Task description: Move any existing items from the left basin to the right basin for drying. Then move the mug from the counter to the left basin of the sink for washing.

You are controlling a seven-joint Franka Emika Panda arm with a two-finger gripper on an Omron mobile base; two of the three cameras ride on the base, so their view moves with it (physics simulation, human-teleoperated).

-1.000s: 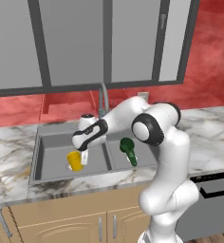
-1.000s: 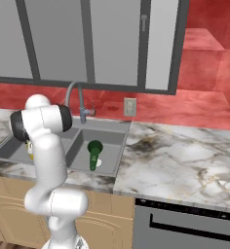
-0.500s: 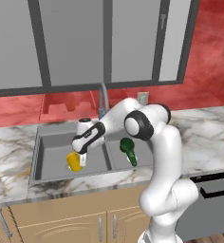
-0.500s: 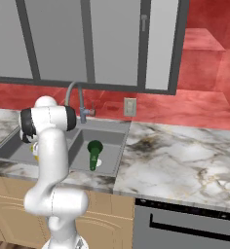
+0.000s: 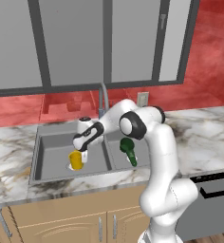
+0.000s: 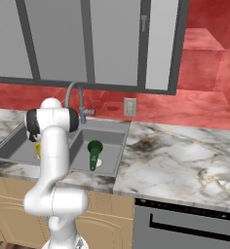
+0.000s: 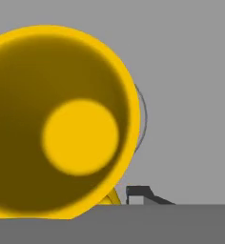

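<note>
We count one mug (image 5: 76, 160), yellow, standing upright just to the left of the jaws on the floor of the left basin (image 5: 52, 144). In the hand view we look straight down into the mug's open mouth, and it sits off to the left of the jaws' line. Its single handle (image 7: 113, 195) points down toward them. One dark fingertip (image 7: 138, 192) shows just beside that handle, on its right. We cannot tell whether the jaws are clenched on the handle or released from it, since the contact is hidden at the picture's edge.

A thin pale arc of one drain disc (image 7: 142, 114) peeks out from behind the mug's rim, on the side away from the jaws' left.

The sink (image 5: 36, 159) has two basins. The right basin (image 5: 116, 155) lies across the divider to the right of the jaws. It holds one dark green bottle (image 5: 128, 148), on its side and well apart from the jaws and the mug. One curved faucet (image 5: 103, 97) rises behind the jaws at the sink's back edge. The marble surface (image 5: 204, 137) spreads out on both sides of the sink.
</note>
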